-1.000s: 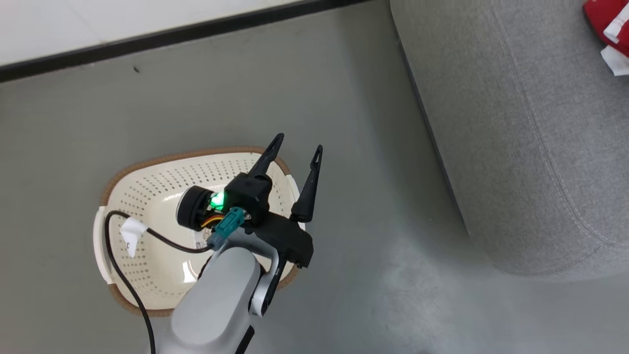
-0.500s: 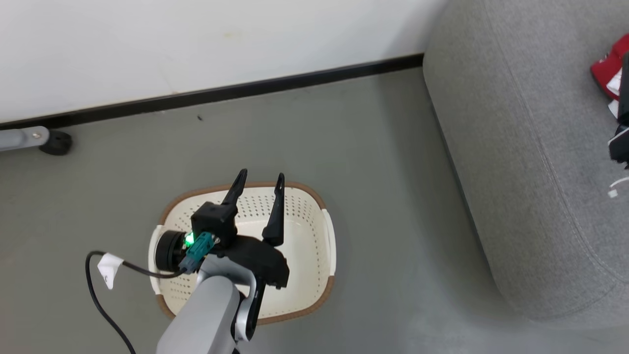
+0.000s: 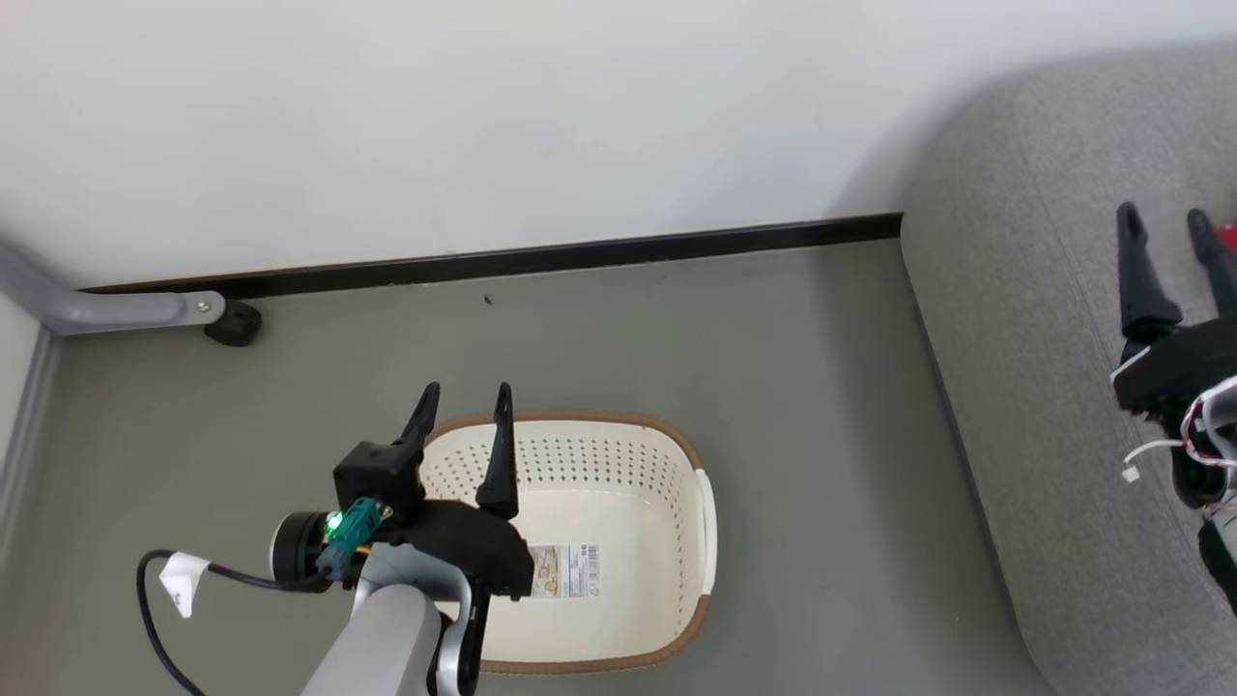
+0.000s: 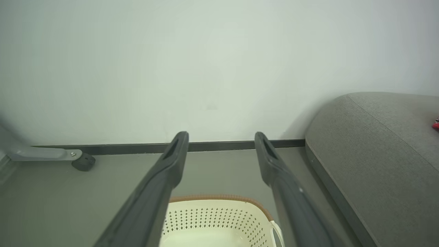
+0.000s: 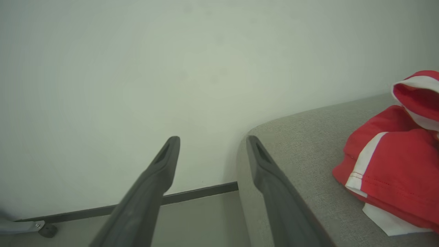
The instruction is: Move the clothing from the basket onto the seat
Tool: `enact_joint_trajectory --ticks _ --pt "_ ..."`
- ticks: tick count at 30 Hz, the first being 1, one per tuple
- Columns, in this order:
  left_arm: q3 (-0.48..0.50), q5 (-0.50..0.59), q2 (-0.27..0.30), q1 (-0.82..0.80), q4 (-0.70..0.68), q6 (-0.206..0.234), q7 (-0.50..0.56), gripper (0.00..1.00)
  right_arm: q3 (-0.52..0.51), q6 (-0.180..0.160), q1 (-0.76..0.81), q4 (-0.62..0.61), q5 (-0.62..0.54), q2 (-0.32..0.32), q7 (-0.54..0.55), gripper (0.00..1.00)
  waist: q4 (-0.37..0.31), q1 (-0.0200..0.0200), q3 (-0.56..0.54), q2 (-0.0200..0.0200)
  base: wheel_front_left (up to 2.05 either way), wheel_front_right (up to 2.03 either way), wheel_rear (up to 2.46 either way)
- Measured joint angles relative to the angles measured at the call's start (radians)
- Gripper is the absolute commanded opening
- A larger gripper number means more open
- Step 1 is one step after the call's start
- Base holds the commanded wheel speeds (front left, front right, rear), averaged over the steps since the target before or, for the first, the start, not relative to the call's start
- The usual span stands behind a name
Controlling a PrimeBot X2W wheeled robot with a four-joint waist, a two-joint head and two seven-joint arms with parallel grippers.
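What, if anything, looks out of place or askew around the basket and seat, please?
Nothing stands out: the basket stands upright on the floor, and the red clothing lies crumpled on the seat.

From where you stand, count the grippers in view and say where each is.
2. The left gripper, open, hangs over the left end of the basket; the right gripper, open, hangs over the seat.

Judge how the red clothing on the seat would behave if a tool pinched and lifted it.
Probably floppy: the clothing lies crumpled in folds on the seat, so a pinched edge would likely drape. It looks thin, so likely light for its size. Pushed across the textured weave, it may bunch rather than slide.
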Motion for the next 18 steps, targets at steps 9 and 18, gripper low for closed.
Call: enact_joint_trajectory --ticks 9,18 --pt "0.076 0.019 0.025 0.051 -0.004 0.012 0.000 1.00 0.031 0.000 0.110 -0.085 -0.001 0.058 0.000 1.00 0.051 0.0000 -0.058 0.0000 0.00 0.00 0.00" --pt "0.126 0.044 0.053 0.114 -0.013 0.012 0.000 1.00 0.030 0.000 0.203 -0.140 -0.015 0.094 0.000 1.00 0.080 0.0001 -0.102 0.0000 0.00 0.00 0.00"
